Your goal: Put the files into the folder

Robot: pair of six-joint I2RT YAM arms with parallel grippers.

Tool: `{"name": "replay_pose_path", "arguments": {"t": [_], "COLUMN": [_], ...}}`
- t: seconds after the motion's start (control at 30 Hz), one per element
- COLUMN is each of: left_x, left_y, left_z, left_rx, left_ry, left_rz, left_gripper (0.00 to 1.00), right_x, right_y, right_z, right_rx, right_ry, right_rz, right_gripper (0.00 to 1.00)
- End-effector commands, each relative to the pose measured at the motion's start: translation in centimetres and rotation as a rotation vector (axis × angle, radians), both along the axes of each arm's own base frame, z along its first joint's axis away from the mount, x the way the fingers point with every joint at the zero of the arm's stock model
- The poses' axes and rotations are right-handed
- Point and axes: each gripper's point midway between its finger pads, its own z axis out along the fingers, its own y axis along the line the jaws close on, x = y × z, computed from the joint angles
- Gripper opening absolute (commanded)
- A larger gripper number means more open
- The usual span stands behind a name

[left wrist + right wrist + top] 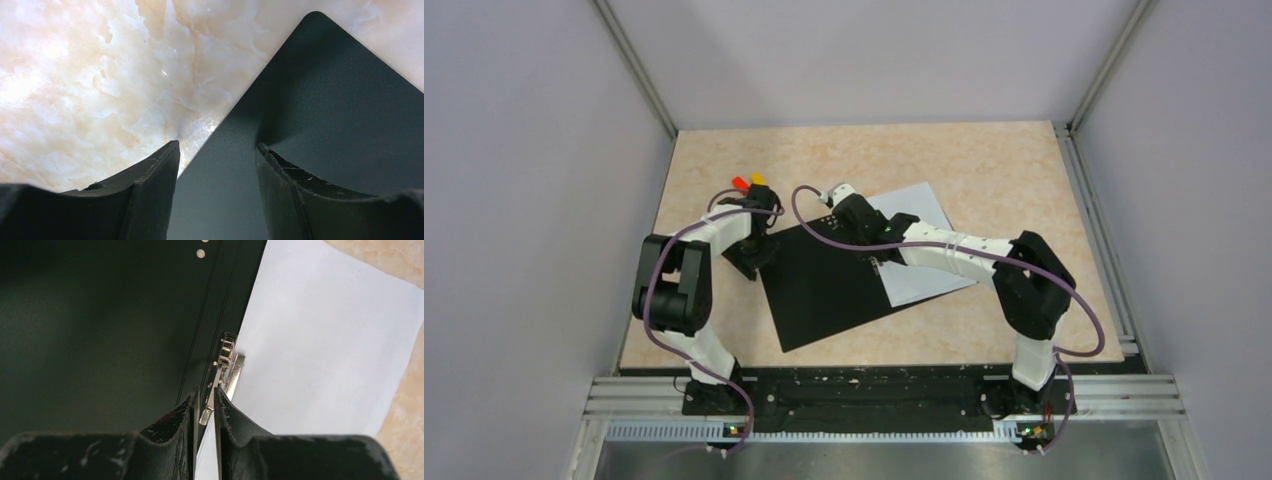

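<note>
The folder (824, 290) lies open on the marble table, black inside up. The files (924, 285) are white sheets lying on its right half, next to the metal spine clip (227, 352). My left gripper (752, 262) is open and straddles the far left edge of the black cover (325, 100), one finger over the table and one over the cover; its fingertips (216, 147) hold nothing. My right gripper (874, 255) is at the spine, and its fingers (205, 392) are slightly apart above the clip's lever end. The white sheets (325, 340) lie to the right of the black cover (100, 330).
The marble tabletop (984, 170) is walled by grey panels at the left, back and right. A metal rail (884, 395) with the arm bases runs along the near edge. Red and orange tabs (748, 182) show by the left wrist.
</note>
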Motion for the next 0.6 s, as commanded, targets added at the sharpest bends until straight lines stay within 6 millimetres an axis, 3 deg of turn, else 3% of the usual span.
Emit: {"name": "replay_pose_path", "arguments": {"t": [0.0, 0.57], "left_x": [-0.5, -0.4], "left_y": [1.1, 1.0], "left_z": [-2.3, -2.4], "left_rx": [0.053, 0.049], "left_ry": [0.047, 0.052], "left_rz": [0.016, 0.023], "left_gripper": [0.63, 0.64], "right_x": [0.6, -0.2], "right_y": [0.9, -0.3], "right_z": [1.8, 1.7], "right_rx": [0.045, 0.014], "right_ry": [-0.062, -0.053], "right_rz": [0.002, 0.001], "right_gripper": [0.16, 0.15]}}
